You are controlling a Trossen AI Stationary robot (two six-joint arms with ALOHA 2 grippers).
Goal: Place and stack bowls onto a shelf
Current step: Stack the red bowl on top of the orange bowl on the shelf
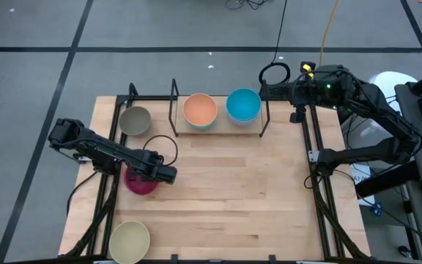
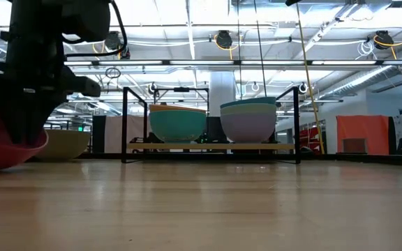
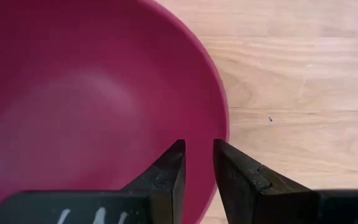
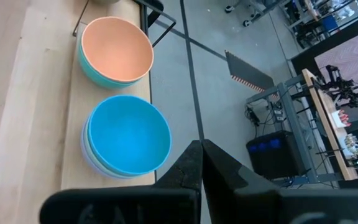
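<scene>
Item: magenta bowl. Located on the bench at the left side, roughly nine o'clock from the bench centre. Its rim is straddled by the left pincer: one finger is seen inside the bowl wall, the other outside, with the wall between them, but the bowl is judged to be not yet held. In the low view the bowl appears tilted, its near edge raised, and is judged to be on the bench.

Item: shelf. Set at the far edge of the bench, at about one o'clock from the magenta bowl and well apart from it. Two stacks are carried on it: an orange bowl nested in a teal one, and a blue bowl on top of paler bowls. The orange stack is the nearer of the two to the magenta bowl.

Item: olive-grey bowl. Placed just beside the shelf's left frame, at twelve o'clock from the magenta bowl.

Item: cream bowl. Placed at the near left corner, at six o'clock from the magenta bowl.

Item: right pincer. Fingers pressed together, nothing held; parked beyond the shelf's right end, off the bench edge.

Relation governing the coming move: the left arm is the nearer arm but does not yet grip the bowl; travel toward one o'clock is judged to be required.
</scene>
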